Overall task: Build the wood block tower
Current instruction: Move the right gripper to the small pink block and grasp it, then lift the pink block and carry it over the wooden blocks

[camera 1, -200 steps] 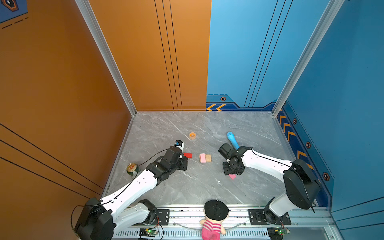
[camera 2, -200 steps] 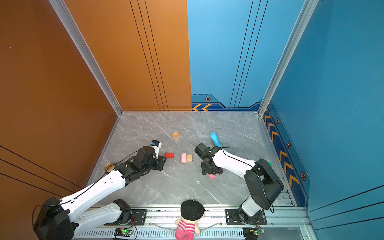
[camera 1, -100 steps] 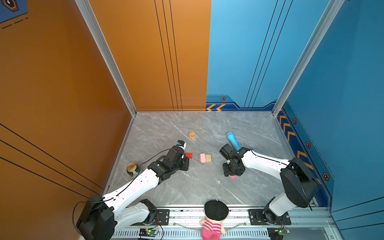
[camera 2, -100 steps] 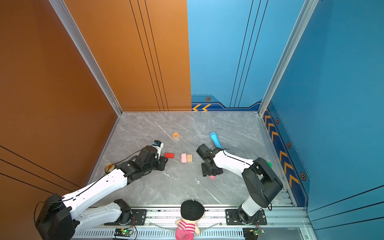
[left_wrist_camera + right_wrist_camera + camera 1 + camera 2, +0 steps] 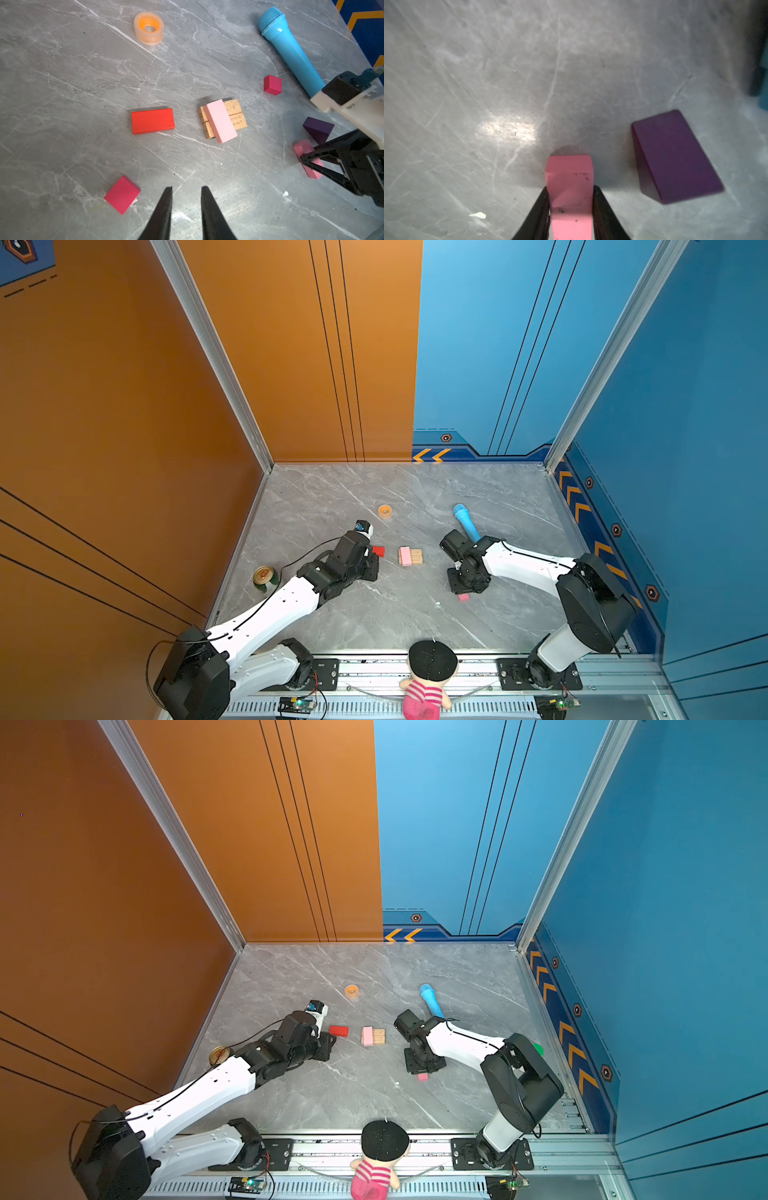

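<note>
Two tan slabs [image 5: 236, 108] lie side by side mid-floor with a pale pink brick [image 5: 220, 122] across them, seen in both top views [image 5: 405, 556]. A red brick [image 5: 152, 120] lies flat to their left. My left gripper [image 5: 186, 188] hovers open and empty short of the red brick, with a magenta cube [image 5: 122, 194] beside it. Another magenta cube [image 5: 272, 84] sits near the microphone. My right gripper [image 5: 570, 188] is shut on a second pale pink brick [image 5: 569, 168] that rests on the floor [image 5: 463, 596]. The purple house-shaped piece [image 5: 675, 158] lies beside it.
A blue microphone-shaped tube [image 5: 465, 520] lies behind the right arm. An orange tape ring [image 5: 385, 511] sits farther back. A can [image 5: 264, 576] stands by the left wall. A doll [image 5: 428, 676] sits on the front rail. A green object [image 5: 538, 1049] shows behind the right arm.
The right gripper's jaws have closed onto the pale pink brick on the floor. The left arm has crept slightly toward the red brick.
</note>
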Controlling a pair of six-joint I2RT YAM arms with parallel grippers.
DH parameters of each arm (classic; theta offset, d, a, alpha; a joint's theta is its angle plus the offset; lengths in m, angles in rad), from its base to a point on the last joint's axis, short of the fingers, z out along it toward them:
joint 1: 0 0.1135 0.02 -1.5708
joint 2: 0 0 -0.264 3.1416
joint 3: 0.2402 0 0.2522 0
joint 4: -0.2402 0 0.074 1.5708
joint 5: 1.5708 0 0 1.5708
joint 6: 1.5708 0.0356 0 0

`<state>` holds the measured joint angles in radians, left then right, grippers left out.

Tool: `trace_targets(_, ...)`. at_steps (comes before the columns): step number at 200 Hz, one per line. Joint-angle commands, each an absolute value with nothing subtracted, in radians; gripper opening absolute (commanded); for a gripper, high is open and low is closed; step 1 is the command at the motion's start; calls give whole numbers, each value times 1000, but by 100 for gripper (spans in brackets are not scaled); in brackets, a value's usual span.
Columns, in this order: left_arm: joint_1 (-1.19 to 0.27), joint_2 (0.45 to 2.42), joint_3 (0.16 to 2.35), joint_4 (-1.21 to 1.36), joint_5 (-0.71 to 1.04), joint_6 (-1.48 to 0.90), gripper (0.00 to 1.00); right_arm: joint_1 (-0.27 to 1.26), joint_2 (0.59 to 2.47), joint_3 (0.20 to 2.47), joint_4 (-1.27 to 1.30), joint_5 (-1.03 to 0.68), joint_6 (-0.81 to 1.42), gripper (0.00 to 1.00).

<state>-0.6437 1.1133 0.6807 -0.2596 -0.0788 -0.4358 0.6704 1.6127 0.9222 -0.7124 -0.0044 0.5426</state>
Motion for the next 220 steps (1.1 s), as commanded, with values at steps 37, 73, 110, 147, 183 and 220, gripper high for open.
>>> trace_targets(37,-655,1118,706,-275,-104,-434,27,687,1633,962,-736,-3,558,24)
trace_targets(73,-656,1123,702,-268,-106,-425,27,692,1652,1063,-780,-2,568,24)
trace_targets(110,-649,1132,693,-256,-105,-413,27,693,1735,1216,-825,-2,563,25)
trace_targets(147,-640,1145,691,-246,-94,-406,27,693,1836,1370,-855,-7,561,25)
trace_targets(183,-629,1155,688,-234,-80,-402,27,728,1922,1477,-877,-11,555,25)
trace_targets(220,-623,1161,684,-229,-68,-402,27,730,1970,1547,-892,-14,558,26)
